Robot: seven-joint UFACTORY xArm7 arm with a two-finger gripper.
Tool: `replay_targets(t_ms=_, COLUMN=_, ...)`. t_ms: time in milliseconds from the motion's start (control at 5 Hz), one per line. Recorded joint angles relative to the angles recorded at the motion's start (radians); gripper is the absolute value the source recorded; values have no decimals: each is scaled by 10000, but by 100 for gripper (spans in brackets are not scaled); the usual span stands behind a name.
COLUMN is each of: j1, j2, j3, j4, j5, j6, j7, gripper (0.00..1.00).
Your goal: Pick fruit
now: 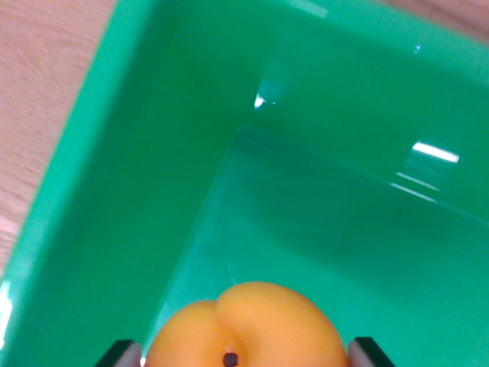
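An orange peach-like fruit (248,329) with a dark stem dimple fills the bottom centre of the wrist view. My gripper (244,355) is shut on it, one dark fingertip (118,354) pressing its left side and the other on its right. The fruit hangs over the inside of a glossy green bin (114,199), above the bin's floor near its left wall. The lower part of the fruit is cut off by the frame edge.
The bin's left wall slopes up to a rim at the wrist view's left. Beyond the rim lies a light wooden tabletop (38,99). The bin's far wall runs across the top right, showing light reflections.
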Motion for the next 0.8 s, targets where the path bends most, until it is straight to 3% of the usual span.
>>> replay_targets(t_ms=200, j1=-7, j2=-151, j3=-4, j4=284, j5=11, j6=434, j7=5, gripper=100)
replay_targets(t_ms=400, j1=-7, j2=-151, j3=-4, j4=284, j5=11, j6=434, j7=5, gripper=100)
replay_targets(t_ms=600, j1=-15, j2=-312, j3=-8, j4=589, j5=22, j6=899, j7=10, gripper=100)
replay_targets(t_ms=800, j1=-15, j2=-312, j3=-8, j4=589, j5=22, j6=899, j7=10, gripper=100)
